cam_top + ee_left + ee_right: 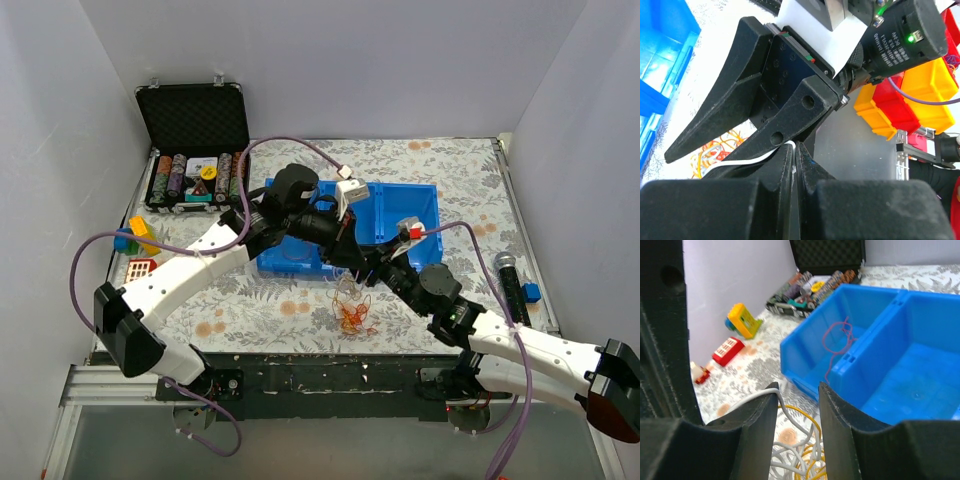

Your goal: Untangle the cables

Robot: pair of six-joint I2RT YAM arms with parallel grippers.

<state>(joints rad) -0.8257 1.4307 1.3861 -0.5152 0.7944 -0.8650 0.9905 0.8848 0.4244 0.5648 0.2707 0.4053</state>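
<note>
The left gripper [794,150] is pressing its fingers flat together. A white strand of the cables [715,155] is running straight into their tips, so it is pinching that strand. The rest of the tangle, orange and red loops, is lying on the flowered table [695,85] just past those tips and off to their left.

The right gripper [796,400] is standing part open, with a narrow gap between its fingers. The white strand is brushing the inner edge of its left-hand finger, and white and orange coils are lying directly beneath the gap.

Beyond its fingertips a blue bin [880,315] is sitting, and a single thin red wire [837,337] is lying in its left-hand compartment.
</note>
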